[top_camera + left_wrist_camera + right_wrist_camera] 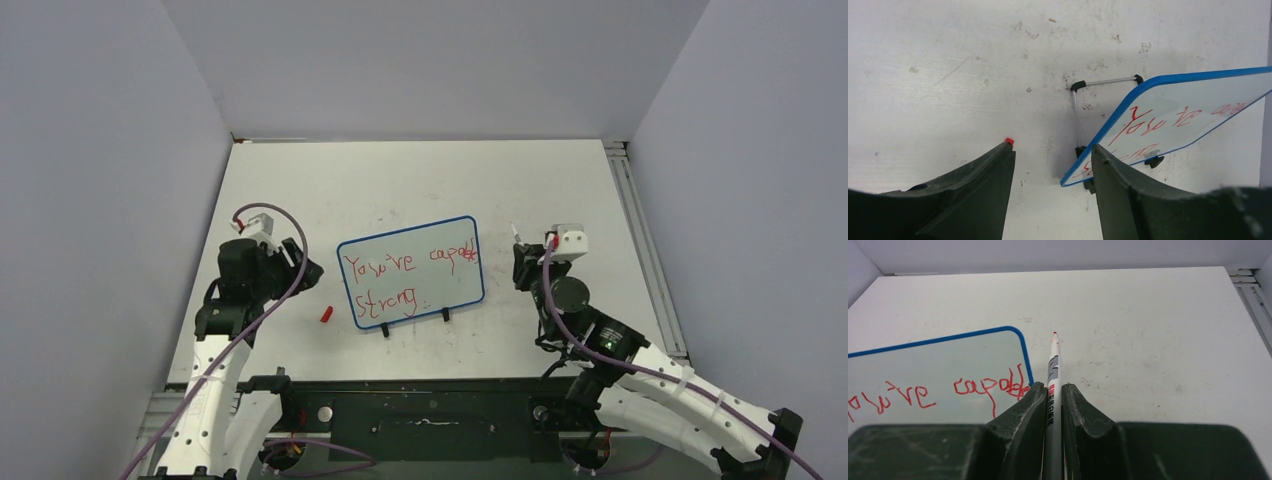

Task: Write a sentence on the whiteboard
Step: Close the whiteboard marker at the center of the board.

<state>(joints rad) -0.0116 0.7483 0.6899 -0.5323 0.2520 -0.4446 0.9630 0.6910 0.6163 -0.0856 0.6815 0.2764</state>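
Observation:
The whiteboard point(455, 284), blue-framed on two black clip feet, stands tilted at the table's middle. The sentence point(385, 266) is on it in red, two lines reading roughly "You're capable" and "Strong". My right gripper point(520, 252) is just right of the board, shut on a white marker point(1053, 371) whose red tip points away, off the board's right edge point(1027, 360). The word "capable" point(983, 386) shows left of the fingers. My left gripper point(1053, 150) is open and empty, left of the board point(1193, 107). A red marker cap point(326, 314) lies between them.
The board's wire stand point(1077, 117) props it from behind. The cap's tip point(1009, 141) peeks past my left finger. A metal rail point(640, 240) runs along the table's right edge, and grey walls close in the left, right and far sides.

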